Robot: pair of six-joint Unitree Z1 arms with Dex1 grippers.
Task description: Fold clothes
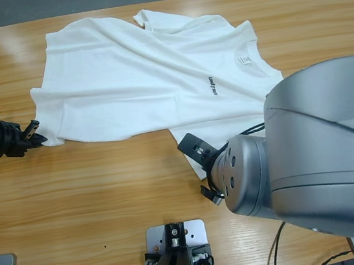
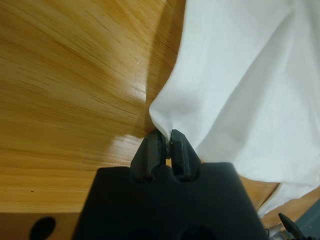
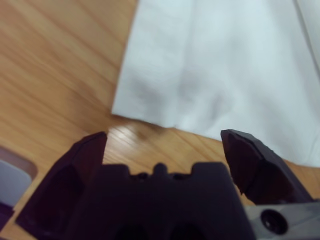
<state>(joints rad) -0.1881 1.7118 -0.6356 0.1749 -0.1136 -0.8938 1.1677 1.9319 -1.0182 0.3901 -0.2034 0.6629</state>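
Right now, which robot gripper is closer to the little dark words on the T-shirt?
Right. The right gripper sits just below the T-shirt, fairly near the lettering. The left gripper pinches the near hem corner.

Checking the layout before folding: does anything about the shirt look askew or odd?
Yes. The T-shirt lies crooked and wrinkled, its far sleeve folded over. The left hand pinches one corner; the right hand is open beside a sleeve.

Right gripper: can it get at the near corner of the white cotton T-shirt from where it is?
Probably yes: the right gripper, jaws open, faces the white cotton T-shirt corner with only bare wooden table between.
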